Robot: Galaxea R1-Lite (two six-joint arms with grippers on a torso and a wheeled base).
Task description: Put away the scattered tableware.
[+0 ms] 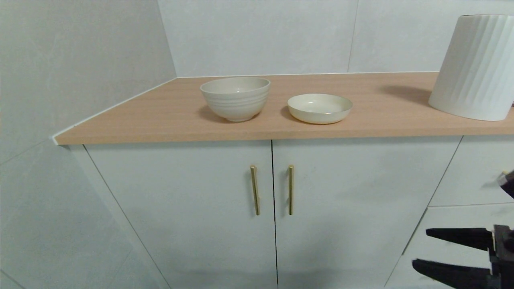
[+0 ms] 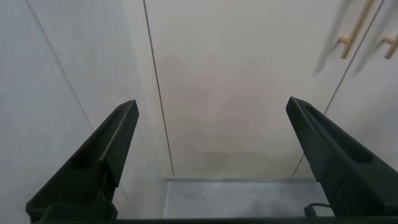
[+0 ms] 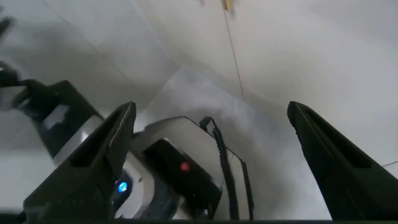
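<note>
A deep cream bowl (image 1: 235, 98) with ribbed sides stands on the wooden countertop (image 1: 168, 116), left of centre. A shallow cream dish (image 1: 319, 107) sits just to its right, apart from it. My right gripper (image 1: 421, 247) hangs open and empty at the lower right, well below the counter and in front of the cabinet; its jaws also stand wide apart in the right wrist view (image 3: 210, 109). My left gripper (image 2: 211, 106) is open and empty too, low down and facing the white cabinet front (image 2: 249, 93).
Under the counter, two white cabinet doors (image 1: 188, 208) are shut, with gold bar handles (image 1: 255, 190) (image 1: 290, 189) at the centre seam. A tall white ribbed container (image 1: 476, 66) stands at the counter's right end. Tiled walls close the left side and the back.
</note>
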